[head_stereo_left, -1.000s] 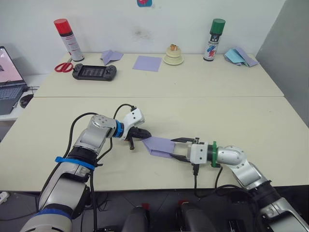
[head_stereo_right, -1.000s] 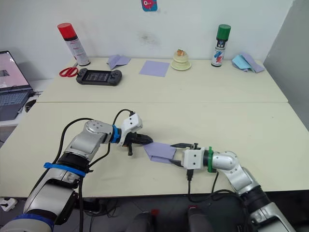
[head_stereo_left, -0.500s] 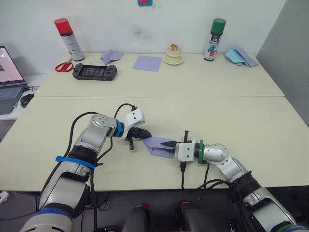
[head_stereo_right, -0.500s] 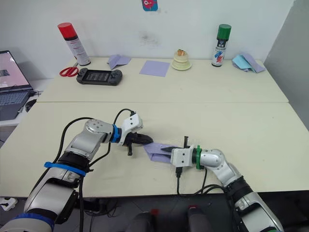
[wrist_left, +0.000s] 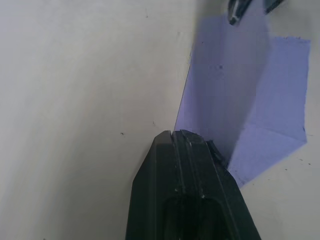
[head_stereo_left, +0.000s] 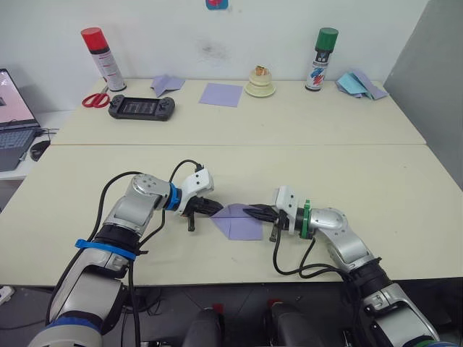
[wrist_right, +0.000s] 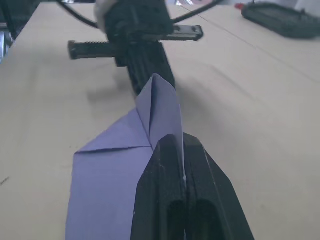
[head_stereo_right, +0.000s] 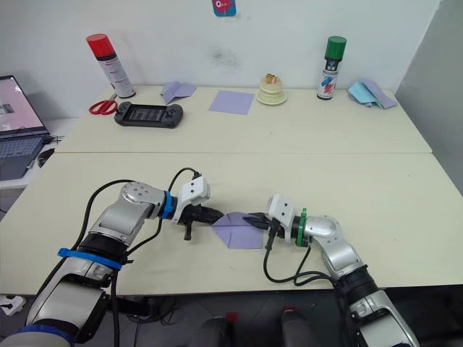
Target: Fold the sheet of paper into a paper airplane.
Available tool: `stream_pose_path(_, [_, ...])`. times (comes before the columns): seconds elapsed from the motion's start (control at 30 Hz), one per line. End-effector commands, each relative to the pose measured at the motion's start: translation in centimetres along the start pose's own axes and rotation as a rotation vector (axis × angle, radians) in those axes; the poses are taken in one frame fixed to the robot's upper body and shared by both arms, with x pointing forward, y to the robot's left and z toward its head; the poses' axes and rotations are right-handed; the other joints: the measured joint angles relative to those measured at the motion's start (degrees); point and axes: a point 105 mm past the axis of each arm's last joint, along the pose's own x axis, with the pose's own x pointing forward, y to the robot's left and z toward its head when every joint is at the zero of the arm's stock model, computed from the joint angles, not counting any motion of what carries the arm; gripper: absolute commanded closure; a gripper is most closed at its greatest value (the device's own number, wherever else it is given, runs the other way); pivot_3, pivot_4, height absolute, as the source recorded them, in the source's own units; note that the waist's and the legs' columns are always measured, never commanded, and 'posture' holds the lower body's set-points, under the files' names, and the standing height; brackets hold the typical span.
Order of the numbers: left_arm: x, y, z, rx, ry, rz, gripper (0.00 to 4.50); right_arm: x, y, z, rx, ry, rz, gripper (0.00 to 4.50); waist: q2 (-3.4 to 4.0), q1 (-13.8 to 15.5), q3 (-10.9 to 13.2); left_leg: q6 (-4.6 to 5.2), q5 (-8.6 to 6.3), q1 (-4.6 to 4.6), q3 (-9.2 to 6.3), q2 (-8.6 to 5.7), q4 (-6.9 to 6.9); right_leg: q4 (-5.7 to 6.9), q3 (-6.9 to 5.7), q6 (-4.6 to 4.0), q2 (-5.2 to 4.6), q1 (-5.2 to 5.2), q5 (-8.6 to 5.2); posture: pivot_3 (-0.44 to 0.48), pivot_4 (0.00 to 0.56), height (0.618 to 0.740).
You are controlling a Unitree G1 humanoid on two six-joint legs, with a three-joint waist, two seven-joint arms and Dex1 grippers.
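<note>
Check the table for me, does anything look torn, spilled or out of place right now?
Nothing stands out. The sheet of paper lies partly folded on the near table, uncrumpled and without visible tears, pinched at opposite ends by the left hand and the right hand. Both spray cans stand upright at the back.

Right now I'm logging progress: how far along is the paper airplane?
Early. The paper lies on the table with creases and a flap folded over, but no dart shape yet. In hand: the left gripper and right gripper are each shut on opposite edges, a fold raised between them. Left: the wings and centre ridge.
</note>
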Motion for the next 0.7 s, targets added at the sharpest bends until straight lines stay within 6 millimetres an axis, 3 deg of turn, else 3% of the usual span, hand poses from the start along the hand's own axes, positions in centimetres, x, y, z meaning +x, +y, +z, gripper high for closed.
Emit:
stream_pose_path(0.03, [-0.2,0.0,-0.4,-0.002,0.019,-0.001,4.5,-0.1,-1.2,1.2,0.075,-0.014,-0.052,4.48,0.0,0.0,0.0,0.0,0.0,0.0,0.0,0.0,0.0,0.0,0.0,0.0,0.0,0.0,0.0,0.0,0.15,0.74])
stream_pose_path(0.37, [-0.5,0.7,0.3,0.115,-0.041,0.046,4.5,0.2,-1.6,0.0,0.224,0.077,-0.09,4.48,0.0,0.0,0.0,0.0,0.0,-0.01,0.0,-0.02,0.0,0.0,-0.01,0.0,0.0,0.0,0.0,0.0,0.15,0.74])
stream_pose_path(0.47, [-1.2,2.0,1.9,0.192,-0.089,0.125,4.5,0.2,-1.6,-0.1,0.241,0.098,-0.09,4.48,0.0,0.0,0.0,0.01,0.0,-0.01,0.01,-0.02,0.0,0.0,-0.01,0.0,0.0,-0.01,0.0,0.0,0.15,0.74])
stream_pose_path(0.7, [-2.6,2.4,5.6,0.231,-0.262,0.206,4.5,0.0,-1.8,-0.3,0.233,0.121,-0.099,4.48,0.0,0.0,0.0,0.01,-0.01,-0.13,-0.01,-0.03,0.01,-0.04,-0.03,0.0,-0.01,-0.07,0.0,0.0,0.15,0.74])
